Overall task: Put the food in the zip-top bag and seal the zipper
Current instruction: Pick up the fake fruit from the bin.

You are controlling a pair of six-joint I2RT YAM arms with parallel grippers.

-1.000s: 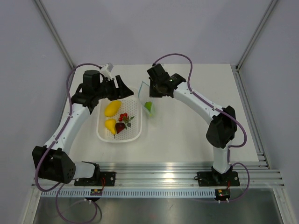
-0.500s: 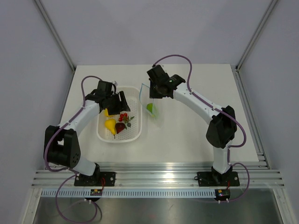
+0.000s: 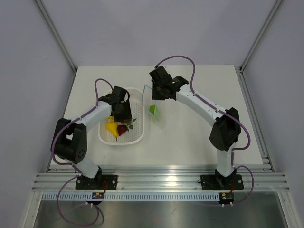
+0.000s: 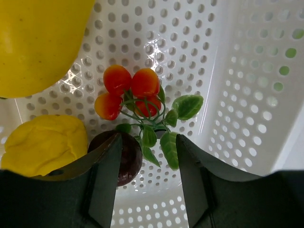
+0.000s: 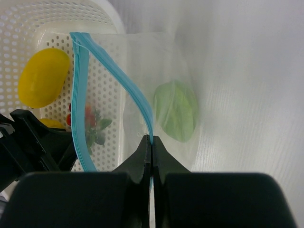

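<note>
My left gripper (image 4: 147, 147) hangs open, low in the white basket (image 4: 247, 95). Its jaws stand either side of the green leaves under the red berry cluster (image 4: 128, 88). The dark red fruit (image 4: 127, 159) lies against the left finger (image 4: 107, 175). Two yellow fruits (image 4: 38, 42) (image 4: 45, 142) lie to the left. My right gripper (image 5: 152, 140) is shut on the light blue zipper (image 5: 137, 102) of the clear zip-top bag (image 5: 137, 61). The bag's mouth gapes open, and the green leaf-shaped piece (image 5: 175, 110) lies inside. From above, the bag (image 3: 151, 100) hangs just right of the basket (image 3: 121, 143).
The perforated basket's walls close in around my left gripper (image 3: 122, 111). My right arm (image 3: 204, 107) reaches from the right side across the white table (image 3: 190, 137). Grey walls and metal posts stand behind.
My left arm swung from over the basket's back edge down into the basket over the berries, and its jaws narrowed. The right gripper kept holding the bag.
</note>
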